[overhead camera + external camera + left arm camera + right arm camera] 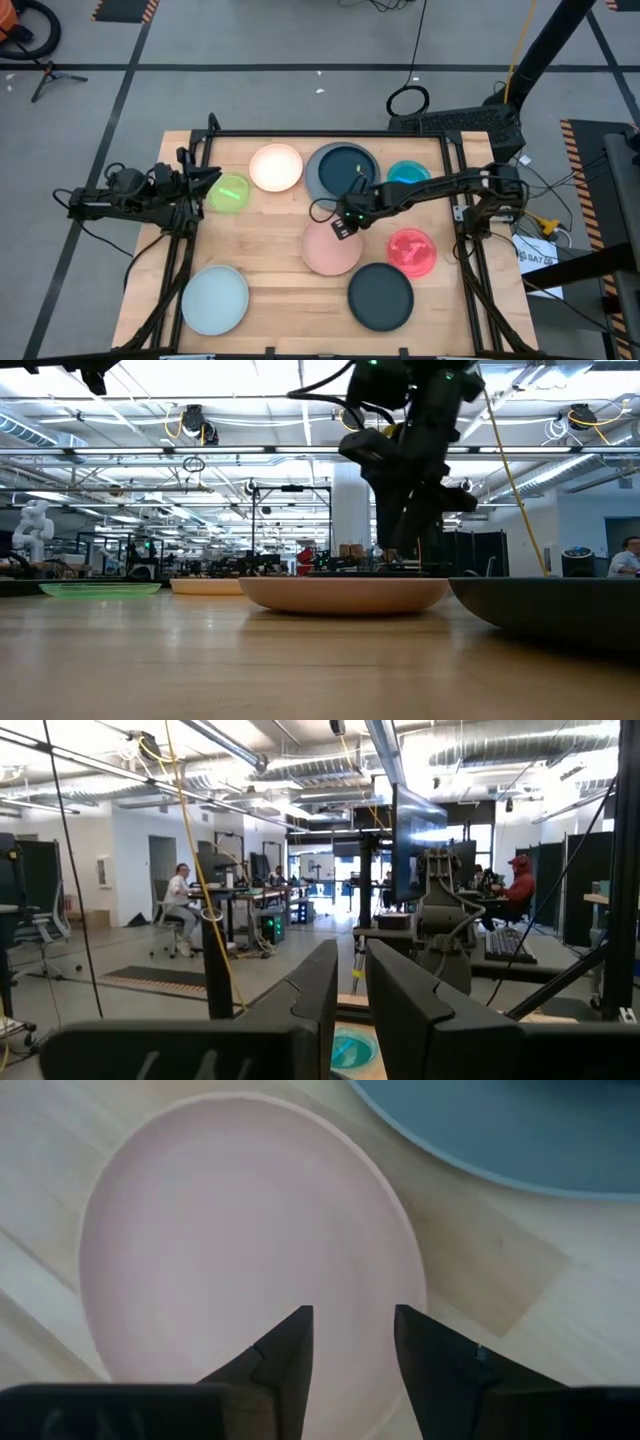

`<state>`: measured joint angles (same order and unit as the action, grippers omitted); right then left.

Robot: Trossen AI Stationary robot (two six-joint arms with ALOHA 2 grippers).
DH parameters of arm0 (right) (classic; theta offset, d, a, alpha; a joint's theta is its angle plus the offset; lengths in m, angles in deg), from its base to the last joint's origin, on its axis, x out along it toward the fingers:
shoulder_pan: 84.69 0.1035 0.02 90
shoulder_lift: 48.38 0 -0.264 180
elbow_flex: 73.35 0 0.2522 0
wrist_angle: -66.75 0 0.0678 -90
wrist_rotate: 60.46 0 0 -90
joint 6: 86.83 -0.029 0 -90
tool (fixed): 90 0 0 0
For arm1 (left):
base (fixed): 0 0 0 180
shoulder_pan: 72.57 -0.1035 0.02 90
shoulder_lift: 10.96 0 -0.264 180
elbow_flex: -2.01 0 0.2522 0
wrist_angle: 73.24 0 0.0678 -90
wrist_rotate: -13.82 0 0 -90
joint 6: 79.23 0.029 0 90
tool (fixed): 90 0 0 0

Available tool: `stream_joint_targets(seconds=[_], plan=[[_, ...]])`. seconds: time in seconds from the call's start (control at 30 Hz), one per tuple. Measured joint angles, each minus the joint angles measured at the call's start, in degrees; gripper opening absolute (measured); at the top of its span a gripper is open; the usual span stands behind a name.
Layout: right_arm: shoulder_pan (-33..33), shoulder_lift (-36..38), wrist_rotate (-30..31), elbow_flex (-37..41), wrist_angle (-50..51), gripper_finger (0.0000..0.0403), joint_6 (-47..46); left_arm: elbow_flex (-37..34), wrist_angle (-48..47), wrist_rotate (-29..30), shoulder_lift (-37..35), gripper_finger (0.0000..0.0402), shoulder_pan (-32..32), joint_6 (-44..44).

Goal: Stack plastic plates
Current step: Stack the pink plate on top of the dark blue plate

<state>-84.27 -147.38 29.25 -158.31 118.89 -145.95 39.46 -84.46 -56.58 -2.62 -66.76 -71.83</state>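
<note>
While the right hand hangs over the pink plate, the plates lie spread over the tabletop.

Right hand: fingers narrowly apart, holding nothing; in the right wrist view they sit above the pink plate's near side, with pink showing in the gap.
Left hand: at the left edge beside the green plate; fingers a narrow slit apart, nothing between them.
Plates: cream and grey plate along the far edge, a navy plate lying in the grey one, teal to their right; red near the right edge; second navy and pale blue at the near side.
Open room: bare wood between the pale blue and pink plates, and mid-left.
In the way: grey plate's rim just beyond the pink one; second navy close on its near side.
Views: the low view shows the pink plate's rim side-on, flat on the wood, a dark plate at right; the left wrist view shows only the teal plate between its fingers and people seated in the room.
</note>
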Motion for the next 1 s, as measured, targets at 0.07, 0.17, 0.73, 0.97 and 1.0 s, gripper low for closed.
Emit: stream_joint_targets(seconds=[0.07,0.17,0.73,0.97,1.0], plan=[[0.0,-1.8,0.1,-3.6,6.3,0.0137,0.4,0.0,0.0,0.0,0.0,0.0063,0.0,0.0],[0.0,-3.9,0.1,-7.1,14.1,0.0137,0.7,0.0,-0.2,0.0,0.0,0.0062,0.0,0.0],[0.1,-11.8,0.2,-7.7,11.4,0.0137,5.7,0.0,-0.8,0.0,0.0,0.0063,0.0,-0.9],[0.1,-12.8,0.2,-7.7,9.5,0.0137,6.7,0.0,-0.9,0.0,0.0,0.0062,0.0,-0.9],[0.1,-12.8,0.2,-7.7,9.2,0.0137,6.5,0.0,-0.9,0.0,0.0,0.0063,0.0,-0.9]])
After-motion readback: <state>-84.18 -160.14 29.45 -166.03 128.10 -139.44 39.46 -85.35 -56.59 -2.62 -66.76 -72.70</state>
